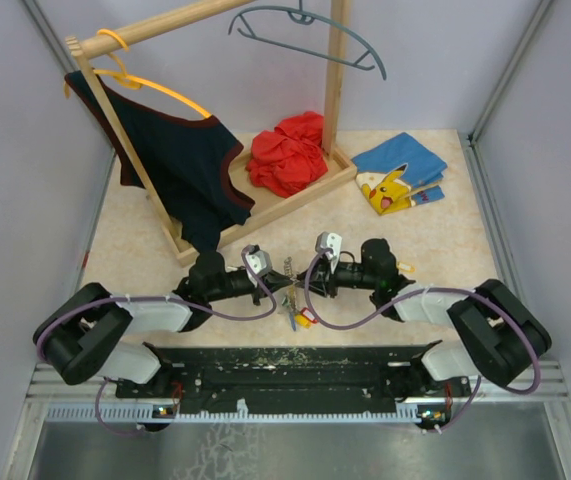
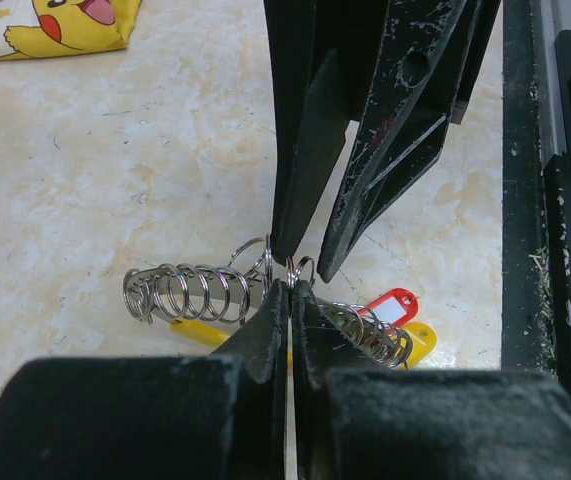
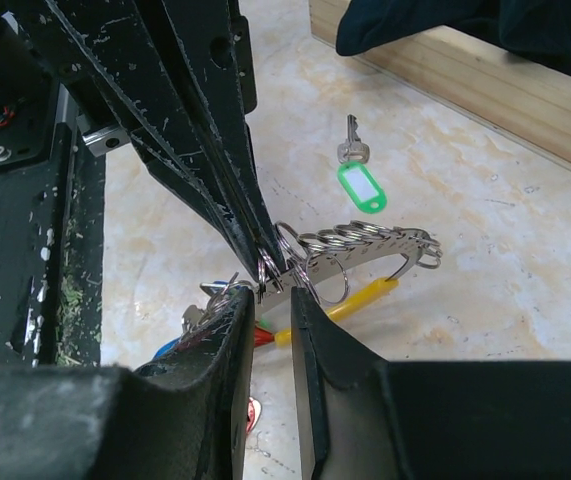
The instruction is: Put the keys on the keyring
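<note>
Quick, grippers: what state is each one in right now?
Left gripper: shut on the keyring.
Right gripper: open, jaws narrowly apart, nothing clearly gripped.

Wooden rack (image 1: pixel 337 90): orange hanger (image 1: pixel 165 92) with dark top (image 1: pixel 180 165), grey hanger (image 1: pixel 310 50); red cloth (image 1: pixel 287 152) on base; Pikachu cloth (image 1: pixel 397 172).

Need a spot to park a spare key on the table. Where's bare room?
Two bare patches of tabletop: one between the Pikachu cloth and the right arm, one between the wooden rack and the left arm. Crowded: centre front, where the left gripper and right gripper meet over the keyring and keys.
</note>
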`<state>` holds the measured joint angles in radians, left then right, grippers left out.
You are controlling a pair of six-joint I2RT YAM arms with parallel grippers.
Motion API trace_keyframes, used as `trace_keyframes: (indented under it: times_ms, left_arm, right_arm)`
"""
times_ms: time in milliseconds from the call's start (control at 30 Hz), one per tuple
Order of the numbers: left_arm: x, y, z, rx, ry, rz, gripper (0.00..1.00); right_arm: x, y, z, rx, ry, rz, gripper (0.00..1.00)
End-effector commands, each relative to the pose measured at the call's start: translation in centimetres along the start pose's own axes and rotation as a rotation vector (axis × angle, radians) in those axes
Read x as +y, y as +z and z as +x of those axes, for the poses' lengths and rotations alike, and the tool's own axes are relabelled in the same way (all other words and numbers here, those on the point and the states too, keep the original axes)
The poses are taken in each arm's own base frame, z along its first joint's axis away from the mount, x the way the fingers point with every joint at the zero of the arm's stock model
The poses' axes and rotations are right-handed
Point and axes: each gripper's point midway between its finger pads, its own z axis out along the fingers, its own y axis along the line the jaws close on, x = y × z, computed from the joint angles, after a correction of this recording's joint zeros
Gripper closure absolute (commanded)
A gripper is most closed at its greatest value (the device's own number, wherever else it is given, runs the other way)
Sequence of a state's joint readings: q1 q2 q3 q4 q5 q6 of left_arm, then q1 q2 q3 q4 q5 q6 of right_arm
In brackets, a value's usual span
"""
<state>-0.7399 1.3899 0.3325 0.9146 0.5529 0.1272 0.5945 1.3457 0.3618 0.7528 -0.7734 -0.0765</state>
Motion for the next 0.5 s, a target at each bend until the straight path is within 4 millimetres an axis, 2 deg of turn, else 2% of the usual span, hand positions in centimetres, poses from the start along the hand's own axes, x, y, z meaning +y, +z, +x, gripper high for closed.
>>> trace_keyframes:
  times_ms: [0,133,300,333,467]
  left_arm:
    - [-0.5,0.26,-1.63,-0.043,0.012,0.029,1.0]
    - [-0.72,0.28,-1.91,-0.055,0.005,0.037,1.0]
    - [-0.85,0.28,-1.92,-0.061,-0.006,0.039,1.0]
    - [-0.83,0.24,-1.95,-0.064,-0.007,0.036,0.97]
    - [-0.27,-0.11,-2.13,-0.074,-0.038,-0.014,0.77]
  right_arm:
    - [0.19,1.11,-3.14,-0.076,-0.069,-0.049,0.79]
    - [0.38,1.34,-3.16,-0.078,-0.069,-0.063,0.83]
    - [0.25,1.35,-3.35,-0.086,-0.075,-0.054,1.0]
    - [0.16,1.3,-3.38,-0.086,-0.078,-0.045,1.0]
    - [-0.43,0.7,-3.28,-0.065,-0.11,0.006,1.0]
